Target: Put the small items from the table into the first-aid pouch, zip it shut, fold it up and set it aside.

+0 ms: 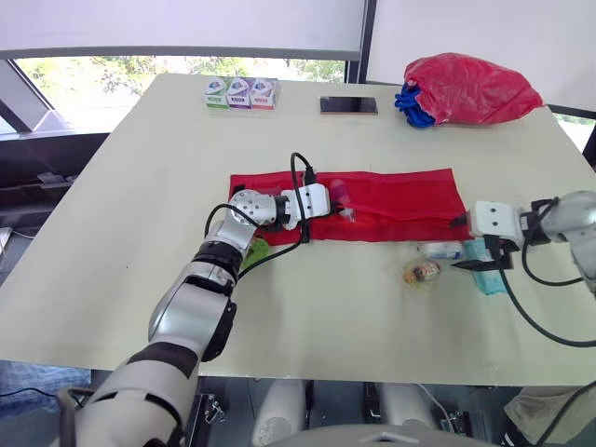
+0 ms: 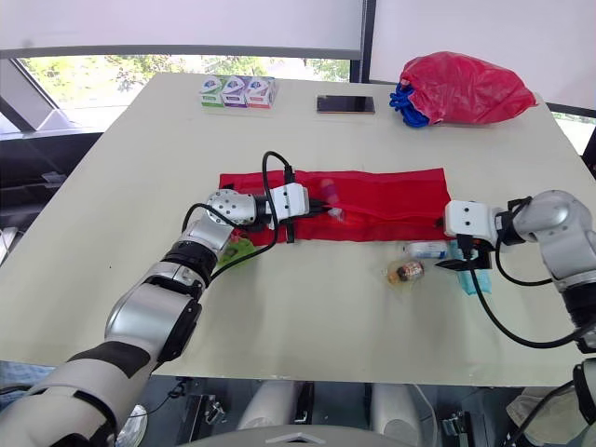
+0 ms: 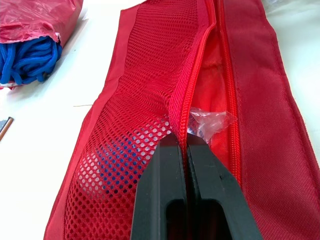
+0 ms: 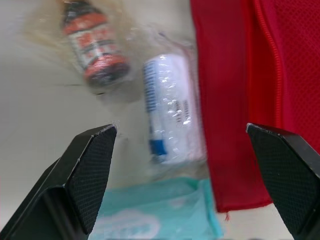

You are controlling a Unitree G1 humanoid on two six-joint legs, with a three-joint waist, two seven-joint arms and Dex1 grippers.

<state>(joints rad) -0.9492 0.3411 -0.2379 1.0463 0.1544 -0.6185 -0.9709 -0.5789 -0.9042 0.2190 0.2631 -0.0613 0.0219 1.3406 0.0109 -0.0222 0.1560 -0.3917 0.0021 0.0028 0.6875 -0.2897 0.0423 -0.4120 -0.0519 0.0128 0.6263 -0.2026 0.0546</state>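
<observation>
One red first-aid pouch [image 1: 391, 200] lies unfolded flat mid-bench [image 1: 140, 186], its long axis running from the robot's left to its right, zip open along that line. The left end effector [image 3: 186, 142] is pinched tight on the mesh edge beside the zip. Just off the pouch's near right corner lie a white roll [image 4: 170, 115], a bottle [image 4: 95, 47] and a teal packet [image 4: 155, 215], with the right end effector [image 1: 473, 266] spread wide over them. Three small boxes [image 1: 240, 93], a phone [image 1: 349, 105] and a red bag [image 1: 470, 88] holding blue rope [image 1: 414, 107] line the far edge.
</observation>
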